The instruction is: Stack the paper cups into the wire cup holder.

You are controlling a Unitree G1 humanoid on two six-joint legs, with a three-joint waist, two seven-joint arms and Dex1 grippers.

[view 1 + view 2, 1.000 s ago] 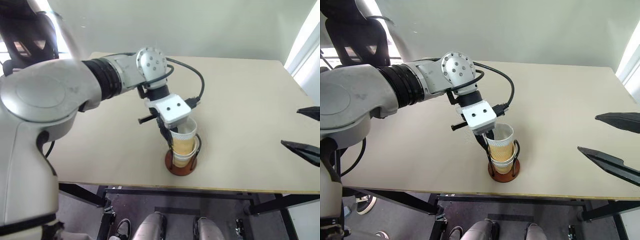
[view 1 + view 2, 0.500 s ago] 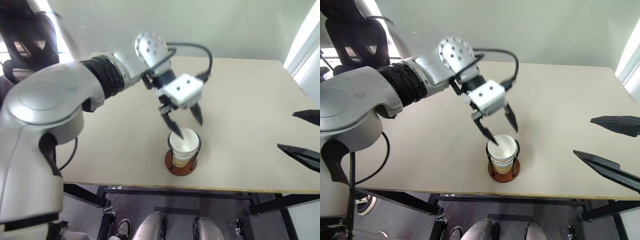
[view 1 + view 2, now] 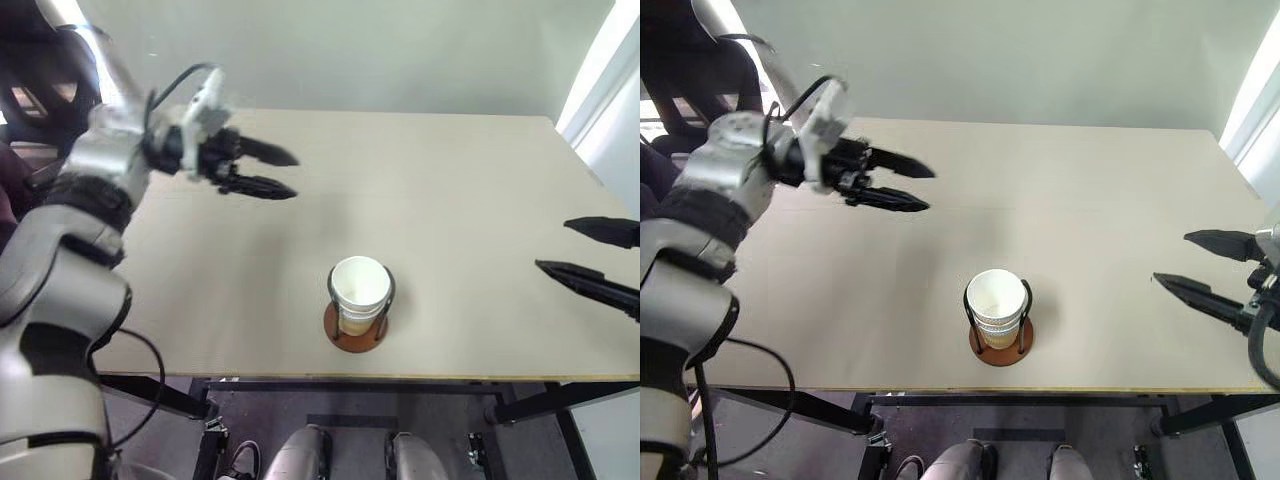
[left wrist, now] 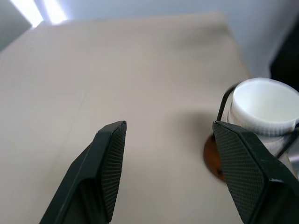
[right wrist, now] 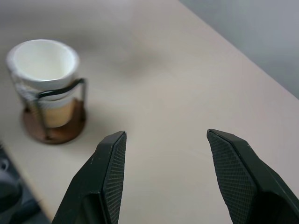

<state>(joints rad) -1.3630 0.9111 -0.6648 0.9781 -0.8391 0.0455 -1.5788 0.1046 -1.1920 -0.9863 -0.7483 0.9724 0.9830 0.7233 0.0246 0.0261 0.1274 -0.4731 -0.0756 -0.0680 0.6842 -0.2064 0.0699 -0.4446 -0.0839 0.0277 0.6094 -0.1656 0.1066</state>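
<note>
Paper cups (image 3: 998, 300) stacking, described from the end effectors outward. Left end effector (image 3: 928, 190): raised over the far left part of the desk (image 3: 1090, 200), two black fingers spread apart and pointing toward the middle of the desk, nothing between them. Right end effector (image 3: 1171, 258): at the right edge of the desk, fingers likewise spread apart, pointing inward, nothing between them. Between the two, close to the near edge of the desk and roughly central: wire cup holder (image 3: 1000, 356), a round rust-brown base with thin dark wire loops standing upright. Nested inside those loops, one in another: the cups, upright, white inside of the top one facing up, white rolled rims layered just below it, yellow-tan sides visible lower down between the wires. Exact number in the stack hard to count from here, though several rims apparent. Stack well apart from the left end effector, down and to its right; also well apart from the right end effector, off to its left. Touched by neither. Judged progress: stacking done or very nearly so, with the cups seated in the holder and both end effectors empty and clear of it. Judged remainder: little beyond keeping both arms clear of the holder.
</note>
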